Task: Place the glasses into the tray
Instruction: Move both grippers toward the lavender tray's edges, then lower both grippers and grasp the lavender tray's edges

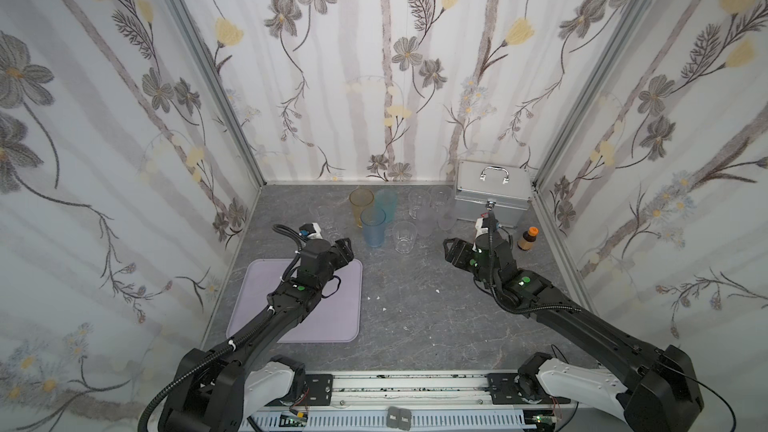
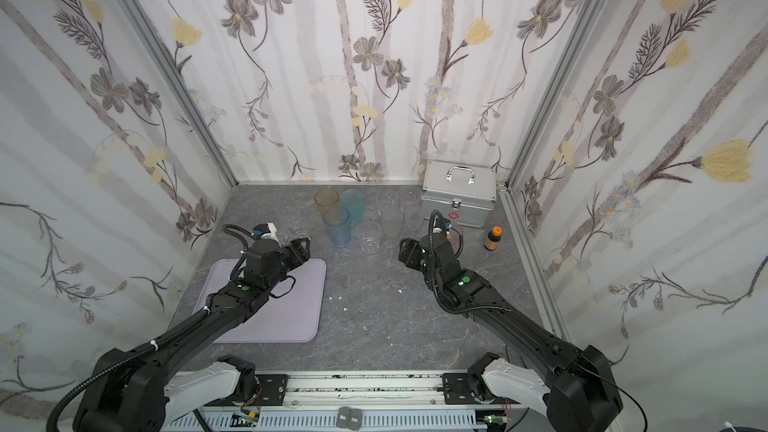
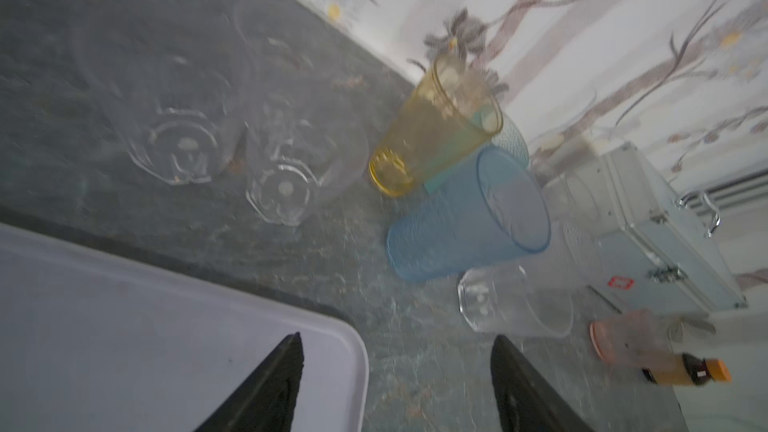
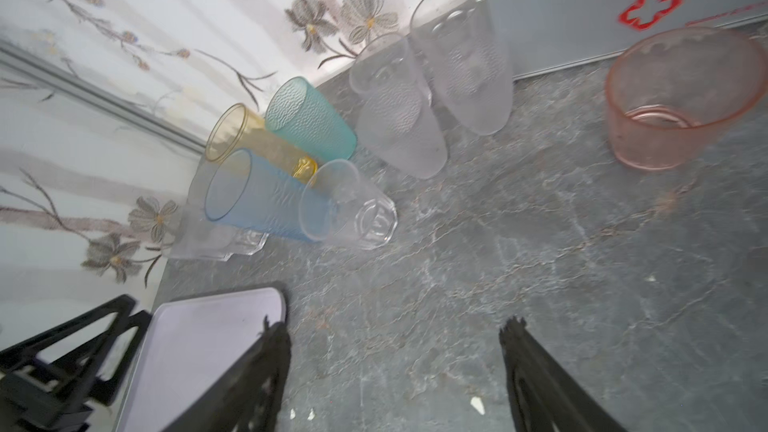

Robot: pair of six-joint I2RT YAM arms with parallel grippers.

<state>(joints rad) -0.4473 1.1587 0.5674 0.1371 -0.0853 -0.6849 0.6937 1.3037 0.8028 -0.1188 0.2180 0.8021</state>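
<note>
Right now my left hand [image 3: 397,338] is open, with nothing between its fingers [image 3: 270,384]. It hangs over the far corner of the tray [image 1: 336,317], one finger above the lilac surface and the other above the grey worktop [image 1: 415,326]. My right hand [image 4: 395,324] is open too, holding nothing, over the worktop in front of the silver case [image 1: 492,197]. The tray lies flat at the near left. The glasses [image 1: 404,236] stand upright on the worktop beyond it, towards the back wall. An amber glass [image 1: 360,205], a teal glass [image 1: 387,201] and a blue glass [image 1: 373,228] stand close together, with clear and frosted ones beside them. A pink glass [image 4: 681,101] stands just in front of the case, near a small brown bottle [image 1: 528,238].
</note>
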